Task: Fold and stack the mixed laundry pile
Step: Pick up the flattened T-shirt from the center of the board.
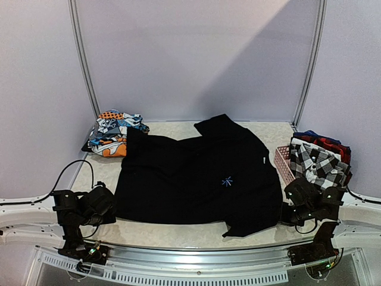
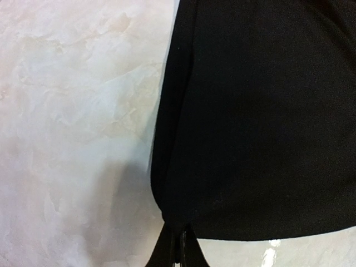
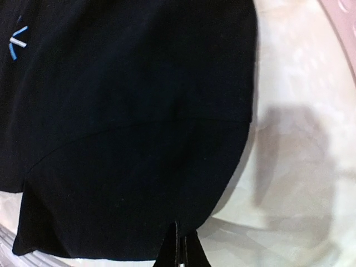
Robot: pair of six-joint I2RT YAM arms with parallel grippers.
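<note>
A large black garment [image 1: 196, 179] lies spread flat across the middle of the pale marbled table [image 1: 178, 233], filling most of the centre of the overhead view, with a small blue-and-white mark [image 1: 226, 181] near its middle. The left gripper [image 2: 179, 243] sits at the lower left of that view with its jaws pressed together, pinching the garment's near left corner at the bottom of its own wrist view. The right gripper [image 3: 179, 240], at the lower right, is likewise closed tight on the near right hem. The orange-blue-white printed pieces [image 1: 112, 134] lie bunched at the upper left, touching the black garment's far left corner. At the right edge, a black-and-white checked garment [image 1: 318, 163] drapes over a pink basket [image 1: 284, 159], with a red and navy plaid piece [image 1: 325, 142] just behind it.
</note>
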